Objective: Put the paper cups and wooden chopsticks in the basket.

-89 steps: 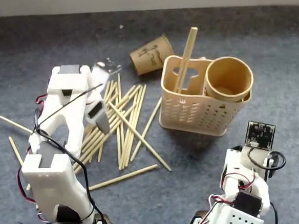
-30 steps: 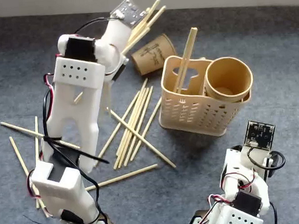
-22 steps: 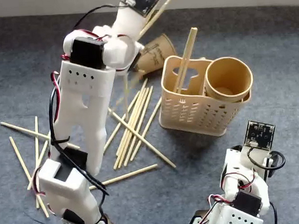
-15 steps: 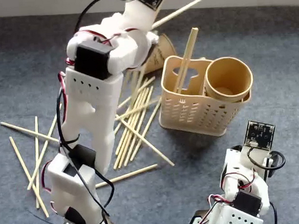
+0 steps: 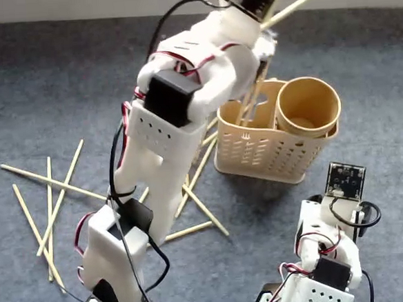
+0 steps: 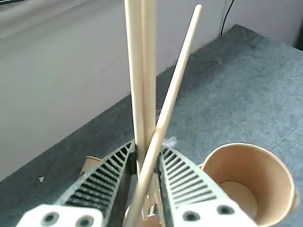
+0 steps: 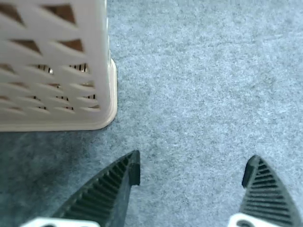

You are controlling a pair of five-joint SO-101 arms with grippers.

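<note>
Left tool [image 6: 147, 148] with chopsticks [image 6: 142, 71] over basket [image 5: 257, 154]

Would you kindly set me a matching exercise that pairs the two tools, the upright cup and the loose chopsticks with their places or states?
Things:
1 left tool
2 right tool
3 upright cup
4 loose chopsticks

Places or states:
A scattered on the carpet
B in the basket
C open, over carpet
D shut on held chopsticks

Pairs: 1-D, 2-C, 3-B, 4-A

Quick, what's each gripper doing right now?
Left gripper: shut on wooden chopsticks.
Right gripper: open, holding nothing, beside the basket.
</note>
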